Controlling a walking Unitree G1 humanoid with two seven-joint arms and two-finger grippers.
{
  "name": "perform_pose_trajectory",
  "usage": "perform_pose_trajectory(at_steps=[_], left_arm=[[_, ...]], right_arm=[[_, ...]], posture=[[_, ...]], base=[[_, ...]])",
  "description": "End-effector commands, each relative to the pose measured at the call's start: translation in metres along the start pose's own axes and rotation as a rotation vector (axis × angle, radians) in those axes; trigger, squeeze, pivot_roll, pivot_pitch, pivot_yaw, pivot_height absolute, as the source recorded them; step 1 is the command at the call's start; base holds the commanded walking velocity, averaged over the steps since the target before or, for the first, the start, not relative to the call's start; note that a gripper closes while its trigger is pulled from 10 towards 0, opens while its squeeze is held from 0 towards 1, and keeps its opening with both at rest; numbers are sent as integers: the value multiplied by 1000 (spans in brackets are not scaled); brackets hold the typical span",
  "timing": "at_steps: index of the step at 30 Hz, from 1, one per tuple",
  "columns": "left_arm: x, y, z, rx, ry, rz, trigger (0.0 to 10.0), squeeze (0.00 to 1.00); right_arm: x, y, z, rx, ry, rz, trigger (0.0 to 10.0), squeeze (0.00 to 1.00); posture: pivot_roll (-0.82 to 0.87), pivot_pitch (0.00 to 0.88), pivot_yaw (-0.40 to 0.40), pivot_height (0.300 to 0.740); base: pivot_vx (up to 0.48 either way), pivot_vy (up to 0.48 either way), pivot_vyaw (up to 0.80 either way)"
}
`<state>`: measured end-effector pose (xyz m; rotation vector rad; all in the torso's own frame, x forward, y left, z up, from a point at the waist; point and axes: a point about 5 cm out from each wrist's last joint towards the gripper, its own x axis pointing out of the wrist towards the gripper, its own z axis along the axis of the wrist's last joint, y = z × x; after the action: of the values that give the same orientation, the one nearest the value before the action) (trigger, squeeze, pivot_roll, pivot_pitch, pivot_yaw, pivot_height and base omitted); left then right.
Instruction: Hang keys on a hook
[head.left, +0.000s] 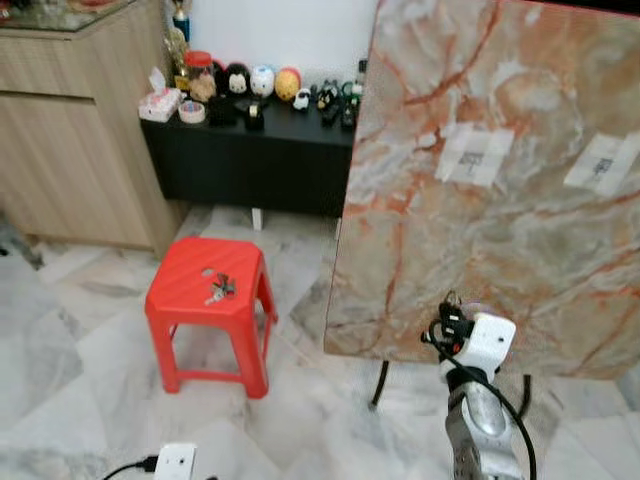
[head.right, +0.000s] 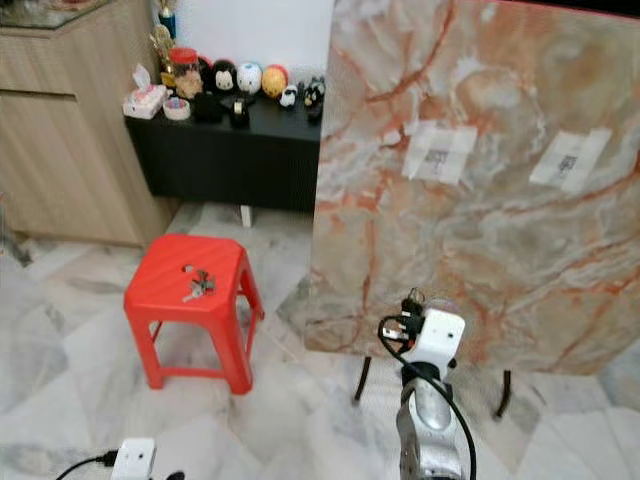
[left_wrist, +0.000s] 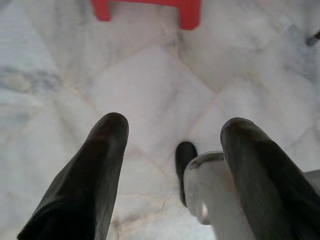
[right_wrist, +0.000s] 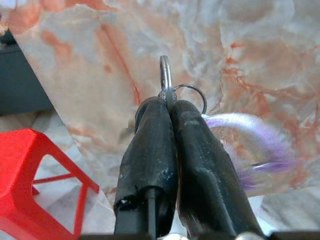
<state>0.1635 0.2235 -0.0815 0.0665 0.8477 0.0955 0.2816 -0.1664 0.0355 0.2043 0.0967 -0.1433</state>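
My right gripper (right_wrist: 167, 102) is shut on a metal key ring (right_wrist: 165, 75) with a purple tassel (right_wrist: 252, 137) trailing beside the fingers. It is held low in front of a marble-patterned board (head.left: 500, 200), near the board's bottom edge (head.left: 452, 310). Two white patches (head.left: 475, 155) (head.left: 603, 163) with small dark hook-like marks sit high on the board, well above the gripper. A second bunch of keys (head.left: 220, 289) lies on a red plastic stool (head.left: 190, 275) to the left. My left gripper (left_wrist: 175, 125) hangs open over the floor, holding nothing.
The board stands on thin black legs (head.left: 381, 385) on a marble tile floor (head.left: 80, 340). A black low cabinet (head.left: 250, 150) with figurines and a tissue box runs along the back wall. A wooden cabinet (head.left: 70, 130) stands at the left.
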Motion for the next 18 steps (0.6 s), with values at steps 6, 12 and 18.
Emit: perform_pose_trajectory(at_steps=[6, 12, 18], left_arm=[[0, 2, 0, 10, 5, 5, 10000, 0], [1, -1, 3, 11, 1, -2, 10000, 0], [2, -2, 4, 10, -4, -2, 10000, 0]], right_arm=[[3, 3, 5, 20, -26, -3, 10000, 0], [4, -2, 7, 5, -34, -34, 10000, 0], [8, -20, 21, -71, -110, -210, 10000, 0]], posture=[[16, 0, -75, 729], [12, 0, -76, 729], [14, 0, -87, 729]], base=[[0, 0, 0], [0, 0, 0], [0, 0, 0]])
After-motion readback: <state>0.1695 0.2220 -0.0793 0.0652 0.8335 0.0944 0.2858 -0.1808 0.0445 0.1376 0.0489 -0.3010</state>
